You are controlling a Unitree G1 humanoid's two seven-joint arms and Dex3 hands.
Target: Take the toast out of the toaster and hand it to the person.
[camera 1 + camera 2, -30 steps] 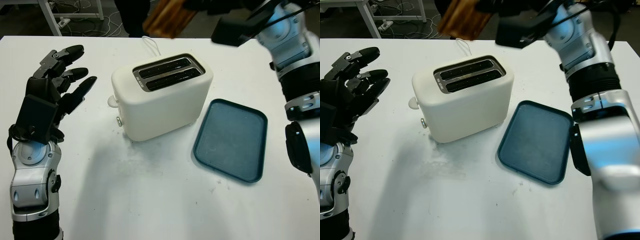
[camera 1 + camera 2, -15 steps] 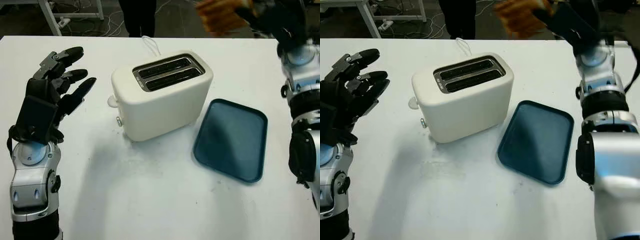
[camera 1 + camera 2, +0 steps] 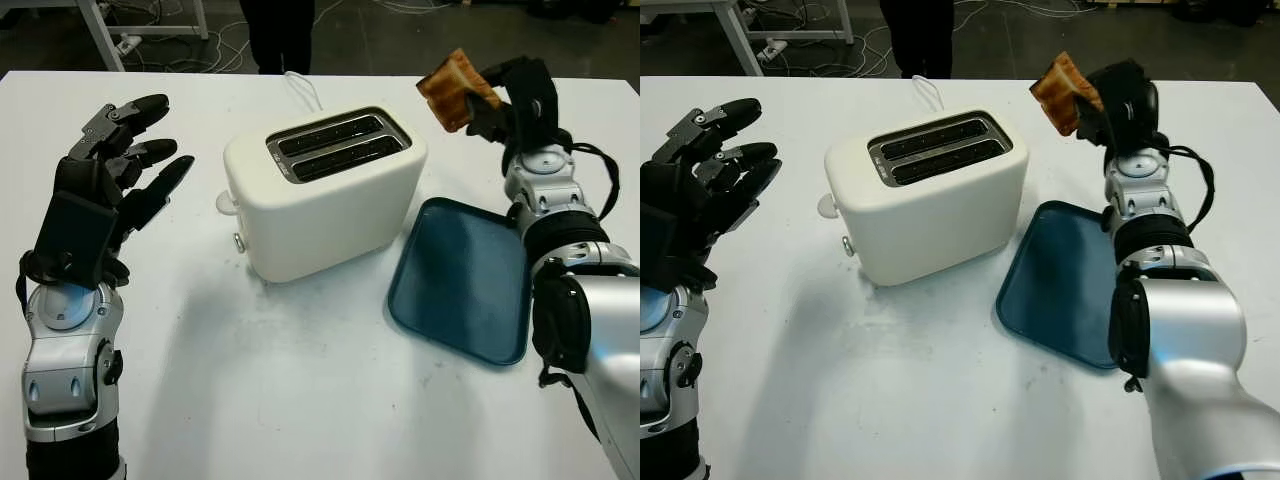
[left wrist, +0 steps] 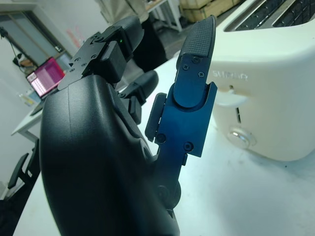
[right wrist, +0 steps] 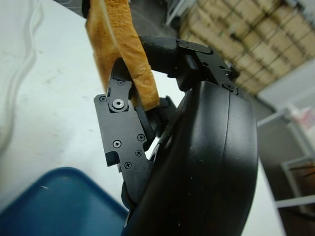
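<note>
A browned slice of toast (image 3: 452, 88) is pinched in my right hand (image 3: 487, 97), held in the air above the far edge of the blue tray (image 3: 462, 280), right of the toaster. In the right wrist view the toast (image 5: 120, 46) sits between the black fingers (image 5: 123, 132). The cream two-slot toaster (image 3: 322, 190) stands mid-table with both slots showing no bread. My left hand (image 3: 115, 165) is open, raised over the table to the left of the toaster. A person's dark legs (image 3: 280, 30) stand behind the table's far edge.
The white table (image 3: 300, 390) has bare room in front of the toaster and tray. The toaster's white cord (image 3: 303, 90) runs off the far edge. A metal table frame and cables (image 3: 130, 30) sit on the floor at the far left.
My right arm has swung the toast from high over the toaster, rightward and down, to just above the tray's far edge. The left hand has stayed still.
</note>
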